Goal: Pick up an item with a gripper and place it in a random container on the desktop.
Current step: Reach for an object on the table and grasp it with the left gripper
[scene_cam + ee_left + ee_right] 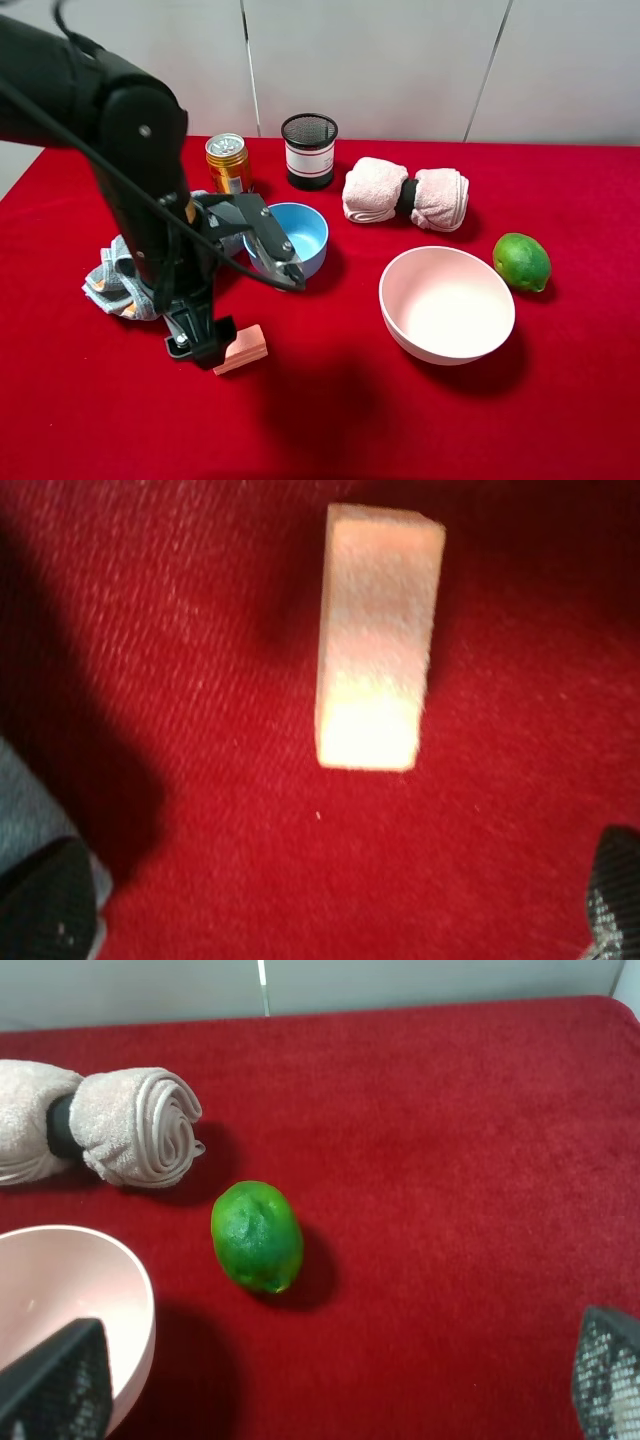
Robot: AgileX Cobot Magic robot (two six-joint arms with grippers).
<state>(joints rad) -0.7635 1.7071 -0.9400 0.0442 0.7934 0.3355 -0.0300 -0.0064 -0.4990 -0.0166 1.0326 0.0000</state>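
Note:
The peach-pink block (241,349) lies flat on the red desktop (330,420), in front of the light-blue bowl (300,236). My left gripper (203,343) hangs low just left of the block, close beside it. In the left wrist view the block (375,640) lies ahead of the open left gripper (330,910), outside the jaws, with one fingertip at each lower corner. My right gripper (330,1395) is open and empty over the red cloth and is out of the exterior high view.
A large pale pink bowl (447,303) sits right of centre with a green lime (522,262) beside it. A rolled pink towel (405,195), a black mesh cup (309,150) and a gold can (227,163) stand at the back. A grey cloth (112,285) lies under the left arm.

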